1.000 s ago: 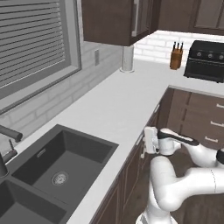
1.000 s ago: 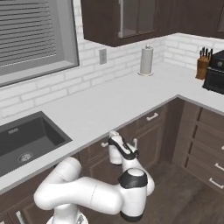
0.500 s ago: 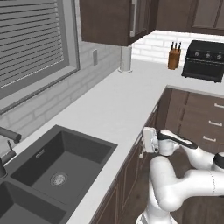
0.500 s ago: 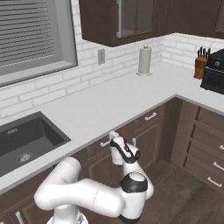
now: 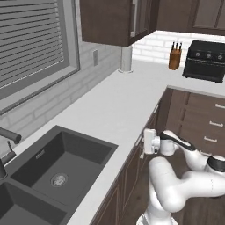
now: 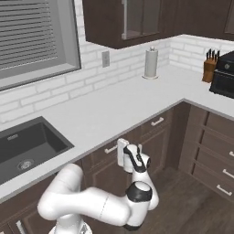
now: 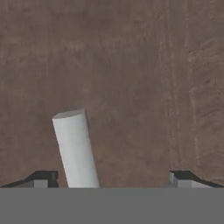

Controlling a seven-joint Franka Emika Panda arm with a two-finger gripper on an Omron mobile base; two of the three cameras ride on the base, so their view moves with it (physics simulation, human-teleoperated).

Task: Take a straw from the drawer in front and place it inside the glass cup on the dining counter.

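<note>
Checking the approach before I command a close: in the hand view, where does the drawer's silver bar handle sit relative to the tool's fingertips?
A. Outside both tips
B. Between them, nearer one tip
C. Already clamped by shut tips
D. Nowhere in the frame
B: the silver bar handle rises between the two wide-apart fingertips of the open tool, nearer one tip, against the dark wood drawer front.

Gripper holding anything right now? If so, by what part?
Nothing held. The gripper is open at the drawer, its handle between the fingers, not clamped.
</note>
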